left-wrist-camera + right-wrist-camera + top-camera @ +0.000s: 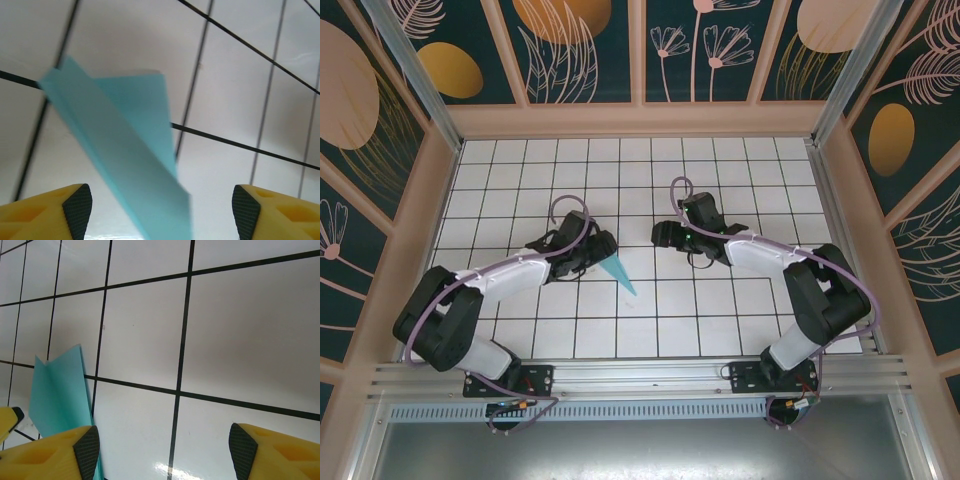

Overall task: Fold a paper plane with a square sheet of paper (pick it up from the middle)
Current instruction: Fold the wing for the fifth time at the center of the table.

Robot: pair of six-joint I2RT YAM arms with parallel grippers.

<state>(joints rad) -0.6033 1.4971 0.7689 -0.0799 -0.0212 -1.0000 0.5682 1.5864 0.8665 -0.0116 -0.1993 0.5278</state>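
The square sheet of paper shows as a folded, slim, pointed light-blue paper plane [620, 273] on the white grid table [720, 180], its tip toward the near edge. My left gripper [604, 246] is just behind its wide end. In the left wrist view the paper plane [125, 150] runs slantwise between the wide-apart fingers [77, 207], touching neither pad; the left gripper [162, 210] is open. My right gripper [663, 236] hovers to the right, apart from the plane. It is open [162, 450] over bare tiles, with the paper plane [60, 395] standing at its left.
Wooden walls [430, 220] with metal posts fence the table on three sides. A yellow fingertip [10, 420] of the other gripper pokes in at the left of the right wrist view. Both arms reach inward from the near rail [640, 375].
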